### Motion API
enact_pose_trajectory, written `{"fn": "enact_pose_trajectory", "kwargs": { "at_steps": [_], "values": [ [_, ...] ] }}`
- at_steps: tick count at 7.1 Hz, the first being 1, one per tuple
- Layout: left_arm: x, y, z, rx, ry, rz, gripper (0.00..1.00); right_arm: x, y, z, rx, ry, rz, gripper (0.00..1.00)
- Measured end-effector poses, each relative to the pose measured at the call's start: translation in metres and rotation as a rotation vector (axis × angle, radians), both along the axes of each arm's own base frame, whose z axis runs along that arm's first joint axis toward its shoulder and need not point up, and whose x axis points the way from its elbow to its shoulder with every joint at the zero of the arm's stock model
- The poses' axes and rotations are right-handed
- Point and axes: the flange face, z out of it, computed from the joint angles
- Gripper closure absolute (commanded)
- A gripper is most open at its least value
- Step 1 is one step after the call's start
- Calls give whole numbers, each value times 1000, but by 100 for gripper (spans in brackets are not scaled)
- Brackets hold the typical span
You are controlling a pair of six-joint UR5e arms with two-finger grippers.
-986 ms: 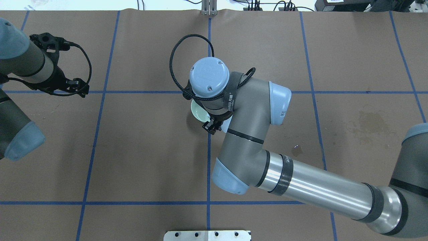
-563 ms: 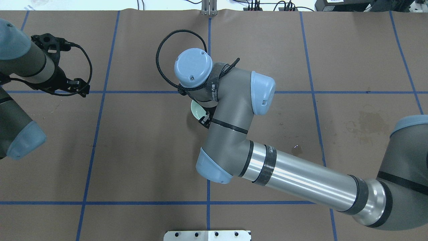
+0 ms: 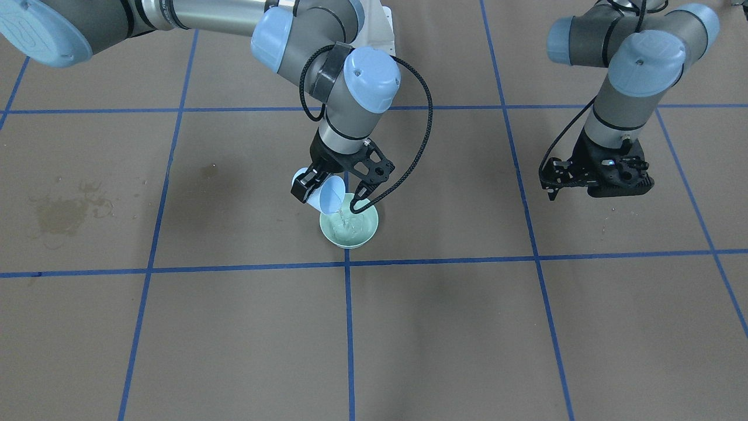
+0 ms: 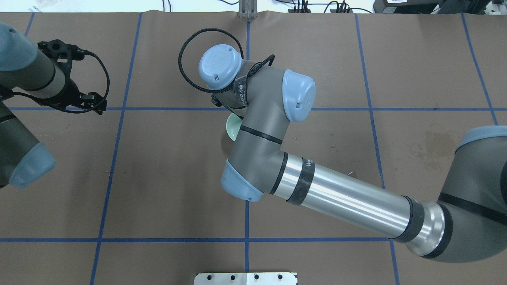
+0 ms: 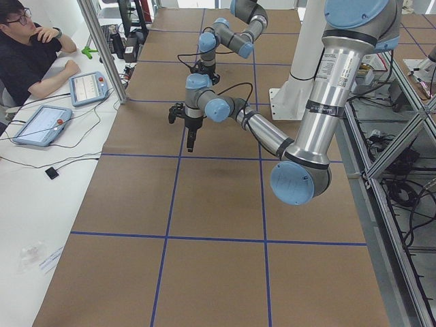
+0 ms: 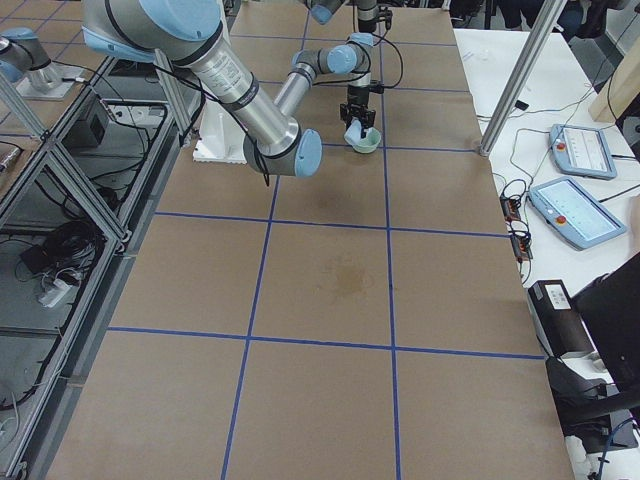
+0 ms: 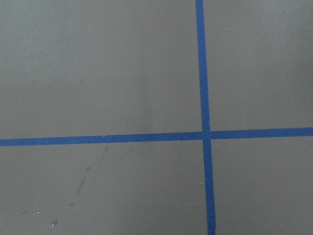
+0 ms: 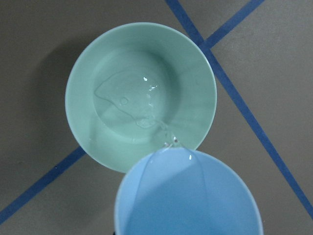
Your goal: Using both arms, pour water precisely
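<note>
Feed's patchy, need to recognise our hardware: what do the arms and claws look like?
The right arm and left arm are grey tubes with round pale-blue joint caps; the right's forearm is polished silver with black bands. Looping black cables reach the black, skeletal right claw and left claw.

robotics test lab.
brown-papered table point(image 5: 211, 197) gridded in blue tape point(image 5: 204, 238); teach pendants point(image 5: 87, 87), aluminium post point(image 5: 101, 48) and seated person point(image 5: 27, 54) upper left.
</note>
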Motion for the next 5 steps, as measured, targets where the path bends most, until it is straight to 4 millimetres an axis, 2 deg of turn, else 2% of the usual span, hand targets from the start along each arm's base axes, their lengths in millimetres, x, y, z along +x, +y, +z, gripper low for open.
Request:
{"fn": "enact_pose_trajectory", "kwargs": {
  "at_steps": [5],
  "values": [
    [0, 0, 0, -1, -1, 0, 0, 2, -5, -4, 13, 68, -86, 100]
  ]
}}
